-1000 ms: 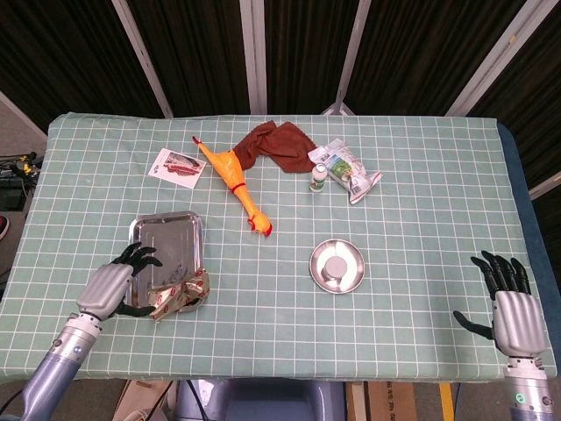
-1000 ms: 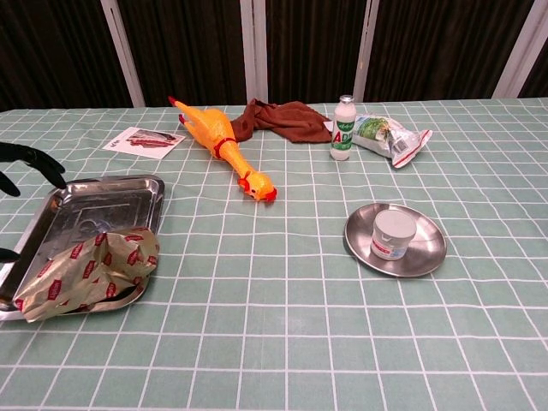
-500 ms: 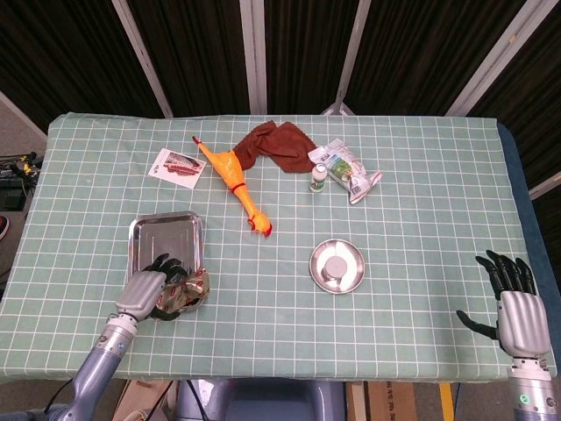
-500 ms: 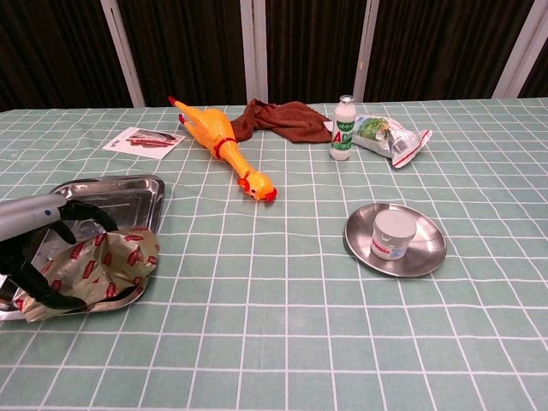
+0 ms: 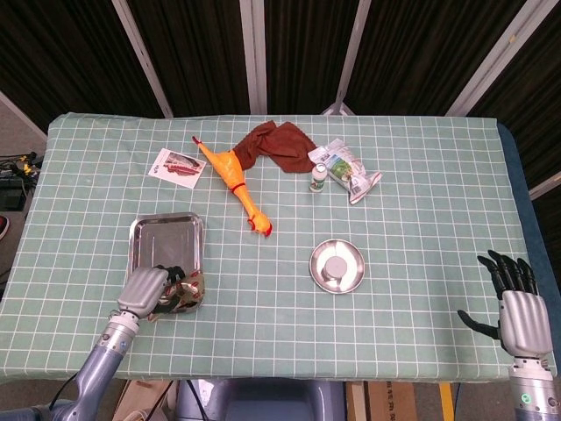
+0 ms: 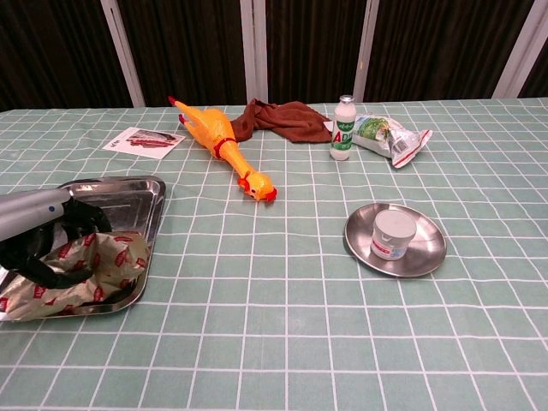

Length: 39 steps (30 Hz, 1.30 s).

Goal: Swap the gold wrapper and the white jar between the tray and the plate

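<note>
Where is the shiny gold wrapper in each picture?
Head view: the gold wrapper is low on the left, at the near end of the tray, partly under the left hand.
Chest view: the wrapper is at the far left, in the tray's near end, with the left hand's dark fingers on it.
Shared landmark: the yellow rubber chicken lies farther back on the table.

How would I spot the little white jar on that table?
Find the long yellow rubber chicken mid-table, then look toward the near edge, rightward, for a round metal plate. The white jar stands alone on it, squat with a white lid, unlike the taller green-labelled bottle farther back.
</note>
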Available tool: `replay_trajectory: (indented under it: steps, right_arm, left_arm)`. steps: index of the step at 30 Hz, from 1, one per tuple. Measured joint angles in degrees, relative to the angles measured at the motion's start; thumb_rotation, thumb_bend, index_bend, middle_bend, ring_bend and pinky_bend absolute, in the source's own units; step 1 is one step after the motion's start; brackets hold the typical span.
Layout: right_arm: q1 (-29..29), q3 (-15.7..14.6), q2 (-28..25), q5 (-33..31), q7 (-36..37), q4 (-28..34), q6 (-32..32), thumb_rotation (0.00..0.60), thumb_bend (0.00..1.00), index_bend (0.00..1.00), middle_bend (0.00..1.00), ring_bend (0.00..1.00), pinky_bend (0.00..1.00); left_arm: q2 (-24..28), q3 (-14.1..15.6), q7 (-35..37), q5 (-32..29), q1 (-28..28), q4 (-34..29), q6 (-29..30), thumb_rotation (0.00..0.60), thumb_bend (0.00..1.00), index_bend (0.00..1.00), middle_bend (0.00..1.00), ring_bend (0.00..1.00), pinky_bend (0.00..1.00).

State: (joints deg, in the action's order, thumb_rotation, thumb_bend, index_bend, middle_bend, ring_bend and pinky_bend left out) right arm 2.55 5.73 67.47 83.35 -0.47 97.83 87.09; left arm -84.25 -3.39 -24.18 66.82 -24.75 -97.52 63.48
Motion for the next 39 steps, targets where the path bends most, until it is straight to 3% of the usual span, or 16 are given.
replay_trajectory:
  steps: [11,16,20,23,30,39]
  right_arm:
    - [0.12,-0.05,0.18,-0.18,-0.31,-0.01,-0.3,0.6,0.07,0.19,0.13,0.1,0.0]
    - [0.17,-0.05,0.42,-0.32,-0.71,-0.14,-0.43,0.6,0.07,0.19,0.13,0.1,0.0]
    - [0.4,0.02,0.82,-0.82,-1.31,-0.46,-0.94,0.6,0.06,0.19,0.13,0.1,0.0]
    - [0.52,0.09,1.07,-1.13,-1.73,-0.57,-1.15,0.6,0.07,0.19,0.13,0.1,0.0]
    - [0.65,0.45,1.3,-2.16,-1.81,-0.95,-1.55,0.6,0.07,0.19,0.13,0.1,0.0]
    - [0.64,0.95,1.44,-2.63,-1.54,-1.39,-1.22,0.6,0.07,0.19,0.13,0.1,0.0]
  left_arm:
    - [4.99,-1.83,3.69,1.8,0.32,-3.82,3.0,0.6,0.61,0.48,0.56,0.46,0.59]
    - [5.77,-3.25,7.43,6.54,0.25,-3.94,5.56,0.6,0.61,0.49,0.57,0.49,0.62]
    - [4.63,-4.08,8.6,12.91,-1.22,-0.6,7.02,0.6,0.6,0.49,0.55,0.48,0.62]
    - [2.05,-5.84,10.81,16.57,-3.95,3.55,7.33,0.6,0.6,0.49,0.55,0.47,0.61]
    - [-6.71,-10.47,10.06,17.64,-12.3,14.89,4.8,0.6,0.59,0.51,0.55,0.45,0.58]
    - [-17.5,-12.27,8.01,16.4,-20.11,29.28,0.18,0.6,0.57,0.51,0.53,0.42,0.56]
